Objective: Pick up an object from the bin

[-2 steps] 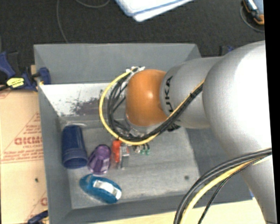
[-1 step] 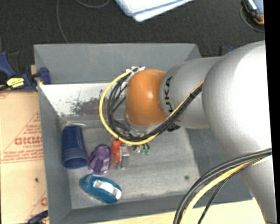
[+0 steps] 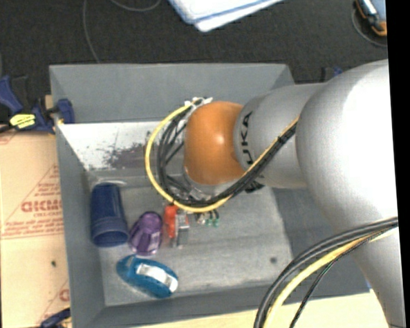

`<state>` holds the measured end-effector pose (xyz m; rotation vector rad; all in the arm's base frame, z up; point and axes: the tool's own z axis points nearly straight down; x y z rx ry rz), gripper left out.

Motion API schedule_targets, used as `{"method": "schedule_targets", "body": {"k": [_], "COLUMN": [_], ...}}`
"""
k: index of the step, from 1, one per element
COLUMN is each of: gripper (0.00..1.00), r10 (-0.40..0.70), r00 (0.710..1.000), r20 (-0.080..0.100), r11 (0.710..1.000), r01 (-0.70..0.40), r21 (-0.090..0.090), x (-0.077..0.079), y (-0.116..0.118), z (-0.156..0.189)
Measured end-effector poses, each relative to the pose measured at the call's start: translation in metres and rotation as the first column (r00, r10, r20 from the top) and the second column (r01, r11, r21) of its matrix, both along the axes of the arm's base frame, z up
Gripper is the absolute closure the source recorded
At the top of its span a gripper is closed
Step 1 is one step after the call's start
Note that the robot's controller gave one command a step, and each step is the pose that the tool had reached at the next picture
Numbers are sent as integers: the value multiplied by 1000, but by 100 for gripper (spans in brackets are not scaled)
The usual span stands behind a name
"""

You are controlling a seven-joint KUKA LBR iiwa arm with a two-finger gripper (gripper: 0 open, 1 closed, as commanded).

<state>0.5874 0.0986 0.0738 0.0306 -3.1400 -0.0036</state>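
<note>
Nearest, by the front wall of the grey bin (image 3: 246,251), lies a blue oval thing (image 3: 148,276) with a white patch. Behind it, near the bin's middle, a small orange-red piece (image 3: 170,220) sits just beside a purple lump (image 3: 147,231). The gripper (image 3: 183,222) is right at this piece. To the left a dark blue cup (image 3: 107,214) lies on its side. The orange wrist cover (image 3: 211,145) hides most of the gripper, so I cannot tell if it is open or closed.
</note>
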Motion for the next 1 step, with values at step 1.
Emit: {"method": "schedule_targets", "body": {"k": [1], "gripper": [100], "r10": [342], "r00": [940], "r20": [11], "r11": [940], "r01": [-342], "r21": [-3], "x": [0], "y": [42], "z": [-1]}}
